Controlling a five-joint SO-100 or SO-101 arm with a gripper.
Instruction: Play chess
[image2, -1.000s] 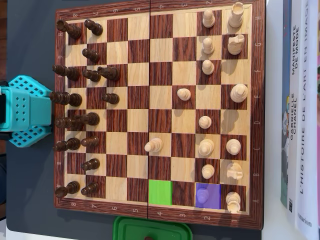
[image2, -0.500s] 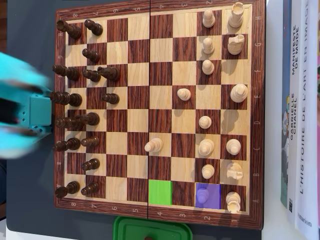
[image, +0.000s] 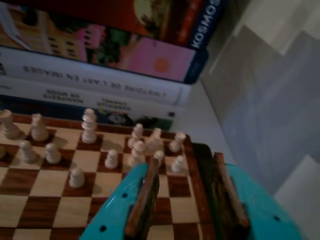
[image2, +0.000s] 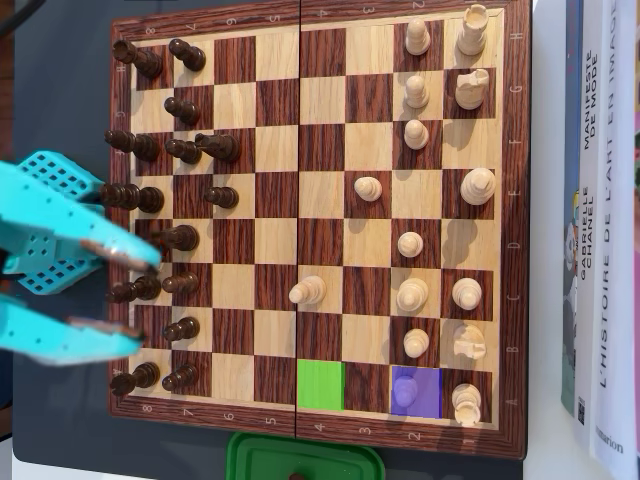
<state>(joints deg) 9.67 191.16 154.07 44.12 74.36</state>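
Observation:
A wooden chessboard (image2: 320, 150) fills the overhead view, dark pieces (image2: 185, 150) along its left side and light pieces (image2: 415, 135) on the right. One light piece (image2: 307, 291) stands forward, near the middle. A green square (image2: 320, 384) and a purple square (image2: 425, 395) are marked on the bottom row. My teal gripper (image2: 142, 297) hangs open over the board's left edge, its fingers (image2: 100, 240) spread above the dark pieces there. In the wrist view the gripper (image: 187, 159) is open with nothing between its wood-lined fingers (image: 145, 197); light pieces (image: 89, 125) stand beyond.
Books (image2: 605, 220) lie along the board's right side and appear stacked behind it (image: 100, 80) in the wrist view. A green container (image2: 300, 460) sits at the board's bottom edge. A perforated teal part (image2: 45, 275) of the arm lies left of the board.
The gripper has swung in from left of the board, blurred on the way, and now reaches over the board's left edge with its fingers spread. No piece has moved.

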